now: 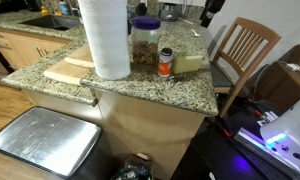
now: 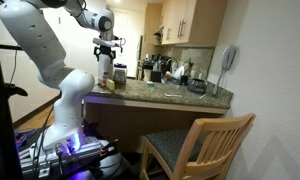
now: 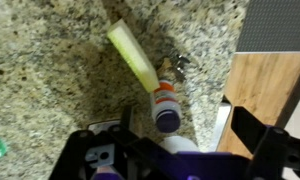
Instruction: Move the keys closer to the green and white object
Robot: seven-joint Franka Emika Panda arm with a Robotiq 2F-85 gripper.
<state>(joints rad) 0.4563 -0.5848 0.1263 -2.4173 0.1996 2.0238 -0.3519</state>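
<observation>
Three things crowd one patch of worktop (image 3: 50, 70) | keys (image 3: 175, 66) lie just beside the green and white sponge (image 3: 133, 52), orange bottle (image 3: 166, 104) near them | my hand (image 3: 175, 150) hangs spread, empty | risk, I judge: clipping the bottle on descent, or flat keys slipping the pinch.

no legible txt, labels, brands or nos. in any view, bottle label too blurred
</observation>
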